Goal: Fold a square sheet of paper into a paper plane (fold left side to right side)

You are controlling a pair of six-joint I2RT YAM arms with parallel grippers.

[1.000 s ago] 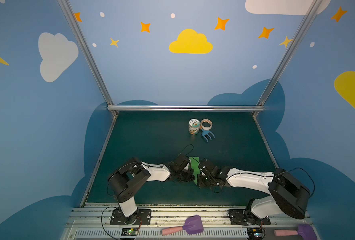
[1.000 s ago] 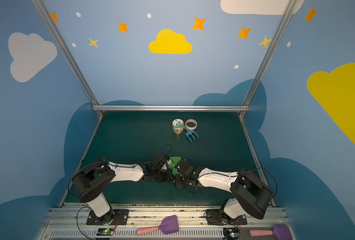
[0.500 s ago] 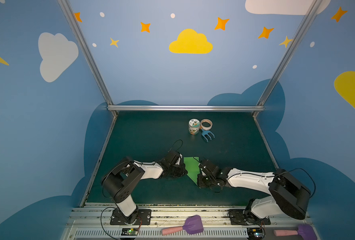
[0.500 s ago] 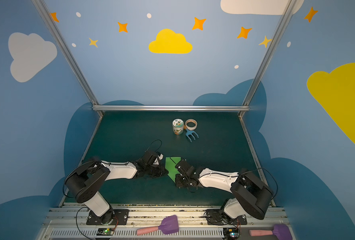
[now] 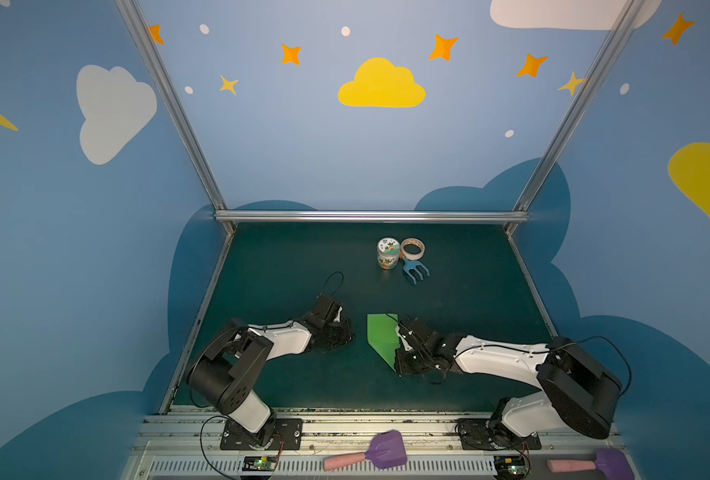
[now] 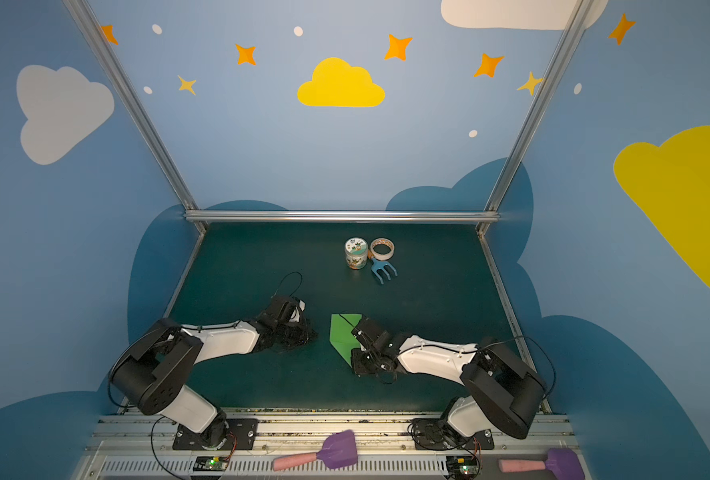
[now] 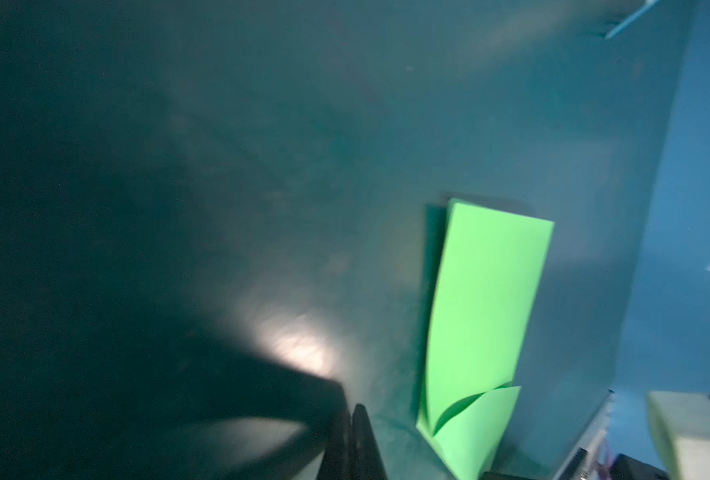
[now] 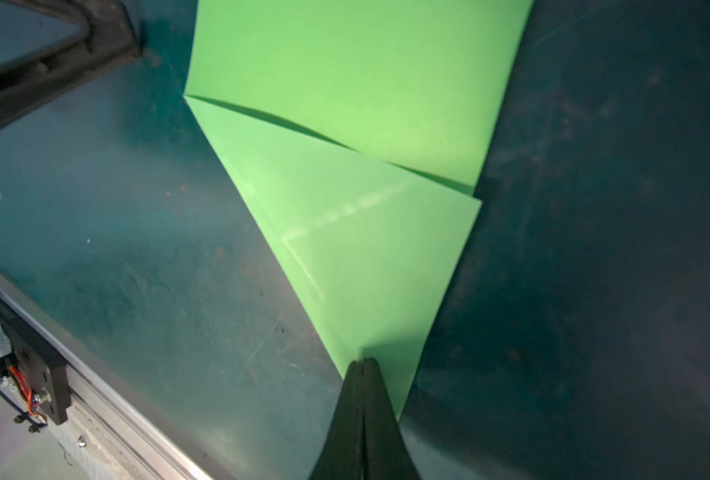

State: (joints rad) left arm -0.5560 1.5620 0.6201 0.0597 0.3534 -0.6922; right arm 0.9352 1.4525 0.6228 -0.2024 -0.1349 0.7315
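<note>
two grippers are both clenched and grasp nothing. the thin bright green sheet of paper [image 5: 380,337], folded narrower with a triangular flap at its near end, lies on the dark green worktop [image 5: 469,299] near the middle. the right gripper [image 8: 363,368] sets its tips on the paper's near pointed corner; the left gripper [image 7: 352,411] sits apart to the left.
</note>
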